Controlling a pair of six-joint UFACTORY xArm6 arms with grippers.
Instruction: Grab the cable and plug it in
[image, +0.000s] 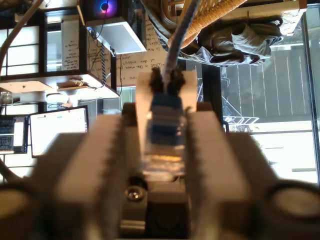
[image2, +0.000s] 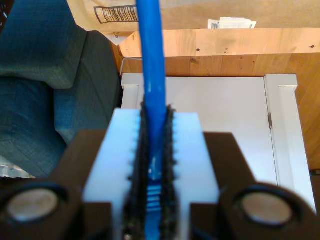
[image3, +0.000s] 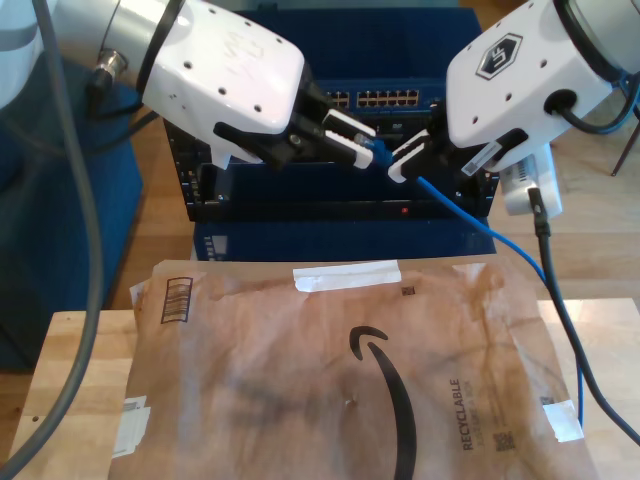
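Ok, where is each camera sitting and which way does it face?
First wrist view: on my first gripper, looking along jaws shut on the cable, toward monitors.
Second wrist view: on my second gripper, clamped on the cable, facing the floor.
Exterior view: off the arms, above the table, facing both grippers.
All three share the cable.

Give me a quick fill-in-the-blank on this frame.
1. My first gripper is shut on the cable at its clear ___.
2. My second gripper is shut on the cable's ___ cord.
3. The brown mailer lies on a ___ table.
Missing: plug; blue; wooden.
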